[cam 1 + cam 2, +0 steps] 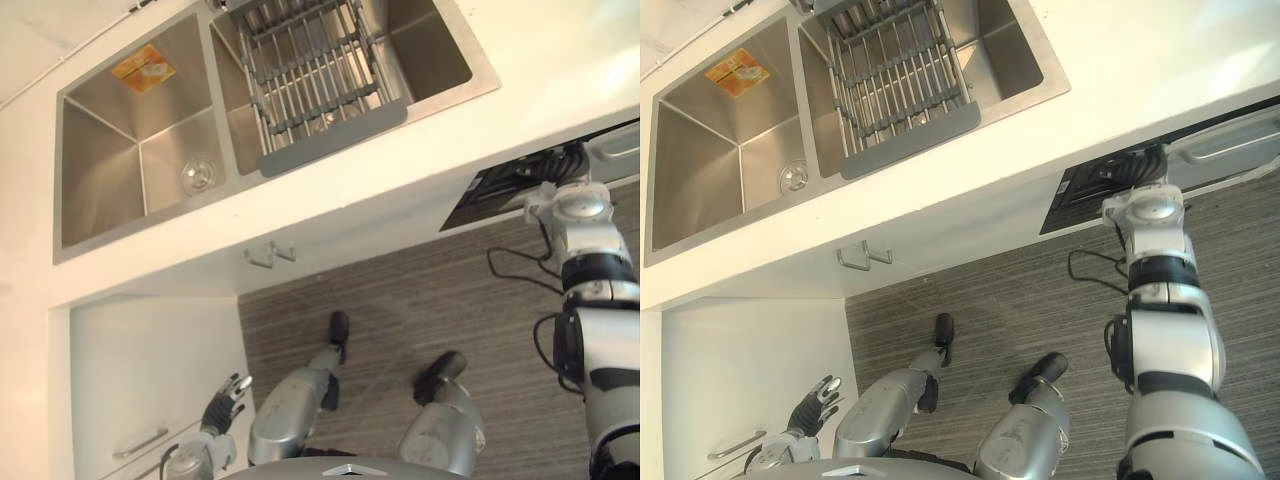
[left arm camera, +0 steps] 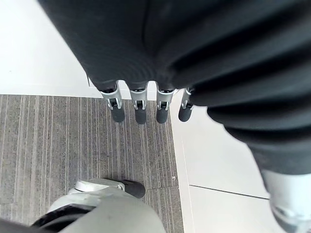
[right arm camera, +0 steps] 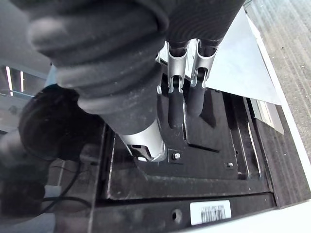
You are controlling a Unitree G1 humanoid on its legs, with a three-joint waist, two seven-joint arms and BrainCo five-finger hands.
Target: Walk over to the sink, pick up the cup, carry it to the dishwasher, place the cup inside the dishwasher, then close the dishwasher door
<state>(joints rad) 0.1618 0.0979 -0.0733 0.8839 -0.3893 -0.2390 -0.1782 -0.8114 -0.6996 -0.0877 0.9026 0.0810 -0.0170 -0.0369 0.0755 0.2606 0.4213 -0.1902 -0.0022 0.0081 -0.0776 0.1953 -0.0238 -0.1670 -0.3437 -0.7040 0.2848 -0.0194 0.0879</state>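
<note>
Since your right hand (image 3: 176,107) lies straight-fingered and empty against the dark dishwasher door (image 3: 218,150) at 3 o'clock, the cup is probably inside; an off-centre push could slip off, leaving it ajar.

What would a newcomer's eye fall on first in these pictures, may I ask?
The steel double sink in the white counter draws the eye first, a metal rack across its right basin. Then comes the right hand, at the dark dishwasher under the counter, while the left hand hangs open beside a white cabinet.
</note>
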